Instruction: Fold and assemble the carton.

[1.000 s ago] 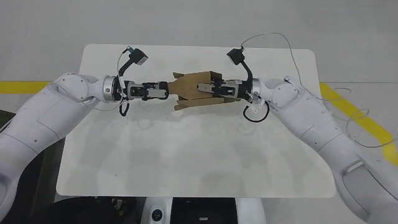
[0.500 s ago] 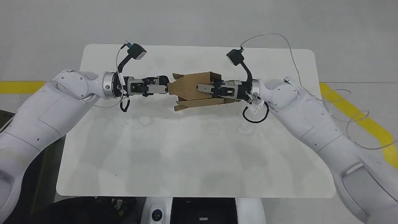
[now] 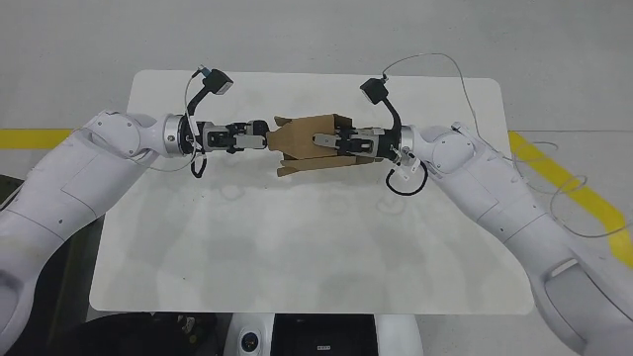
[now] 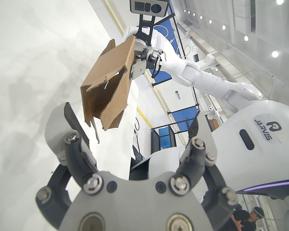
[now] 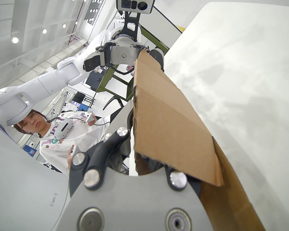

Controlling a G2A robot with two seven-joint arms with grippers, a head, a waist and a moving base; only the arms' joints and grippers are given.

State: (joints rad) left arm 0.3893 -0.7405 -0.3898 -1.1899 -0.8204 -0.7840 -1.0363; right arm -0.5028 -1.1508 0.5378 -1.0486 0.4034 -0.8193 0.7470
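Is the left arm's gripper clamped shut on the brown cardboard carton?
No, the left gripper has its fingers spread wide apart, with the brown cardboard carton just ahead of them, unclamped.

White wall panel [image 4: 168, 98] beyond the table, small dark logo [image 4: 177, 95] with lettering, probably too small to read

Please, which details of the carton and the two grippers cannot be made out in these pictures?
Right wrist view: the carton covers one finger of the right gripper, so its grip is hidden.
Top view: too small to tell whether the left gripper touches the carton's tip.
Left wrist view: the carton's own panels hide where the right gripper clamps it.
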